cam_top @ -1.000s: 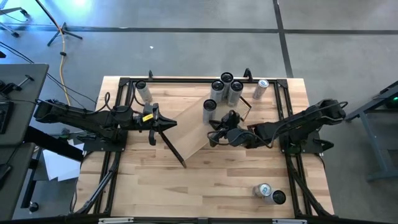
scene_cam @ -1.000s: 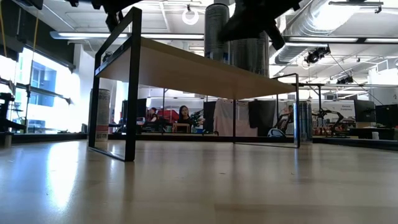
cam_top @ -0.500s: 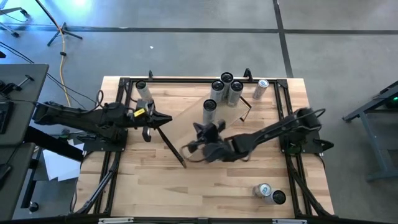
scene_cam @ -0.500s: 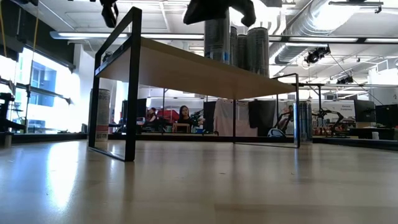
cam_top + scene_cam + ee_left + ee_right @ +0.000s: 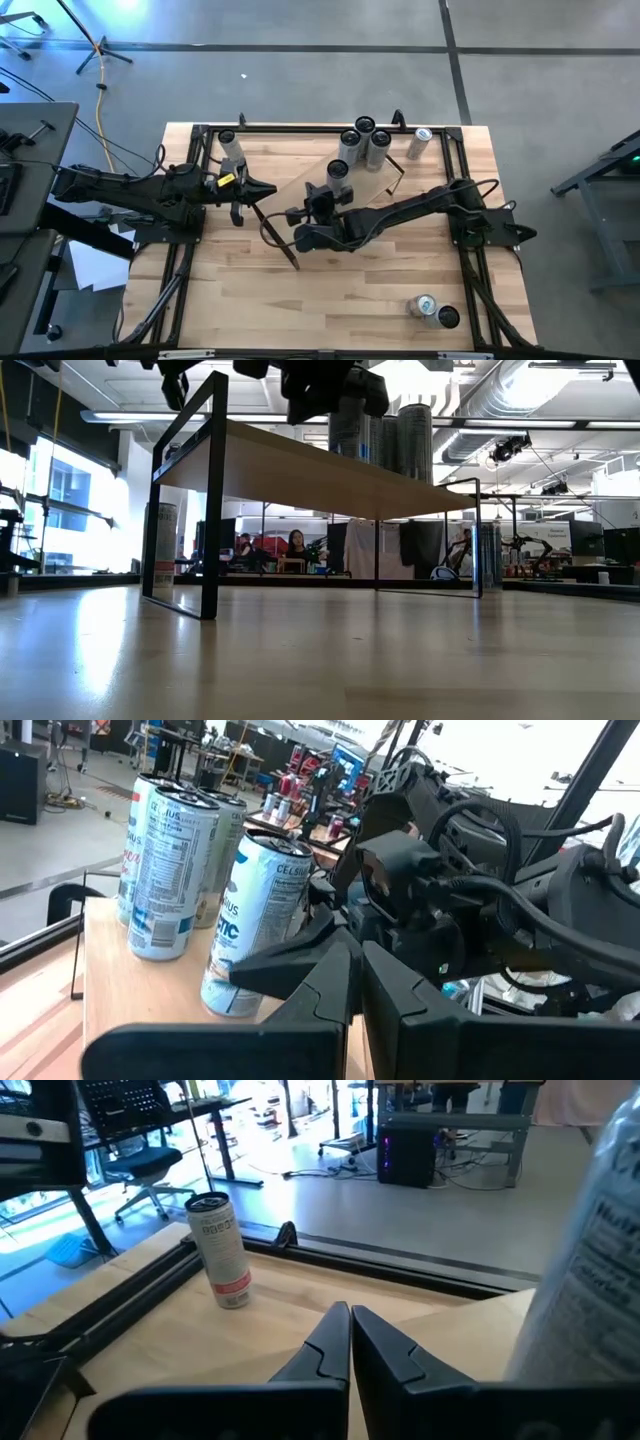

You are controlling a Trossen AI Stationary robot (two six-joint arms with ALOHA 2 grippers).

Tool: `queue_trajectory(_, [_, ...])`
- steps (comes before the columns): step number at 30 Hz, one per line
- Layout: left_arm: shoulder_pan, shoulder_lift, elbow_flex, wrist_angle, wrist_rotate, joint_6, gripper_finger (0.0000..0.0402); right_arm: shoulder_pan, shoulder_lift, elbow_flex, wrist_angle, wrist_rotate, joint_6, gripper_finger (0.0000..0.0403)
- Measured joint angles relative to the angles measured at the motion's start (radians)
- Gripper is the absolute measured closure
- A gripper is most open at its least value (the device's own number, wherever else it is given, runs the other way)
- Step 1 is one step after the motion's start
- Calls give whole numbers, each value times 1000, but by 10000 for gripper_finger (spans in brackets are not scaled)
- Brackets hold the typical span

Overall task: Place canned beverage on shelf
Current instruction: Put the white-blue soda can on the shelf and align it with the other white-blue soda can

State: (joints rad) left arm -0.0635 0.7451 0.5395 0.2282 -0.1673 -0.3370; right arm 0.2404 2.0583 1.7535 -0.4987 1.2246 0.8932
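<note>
Reaching leftward over the shelf [image 5: 350, 195], the right pincer [image 5: 296, 214] has its fingers together and carries nothing; the left pincer [image 5: 268, 193], likewise pressed together and empty, hovers just beside the shelf's near-left bracket. Four cans already stand on the shelf, the nearest can [image 5: 339, 171] just right of the right pincer. The likely next move is for the right pincer to push the nearest can back and to the right, toward the other three. To do it well, keep the fingers together, approach level at mid-height, and keep clear of the bracket.
</note>
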Motion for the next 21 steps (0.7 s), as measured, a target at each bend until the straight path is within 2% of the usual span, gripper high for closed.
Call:
queue_trajectory(7, [0, 0, 0, 0, 0, 0, 398, -22, 0, 0, -84, 6, 26, 403])
queue_trajectory(21, [0, 0, 0, 0, -4, 34, 398, -38, -3, 0, -470, 6, 374, 403])
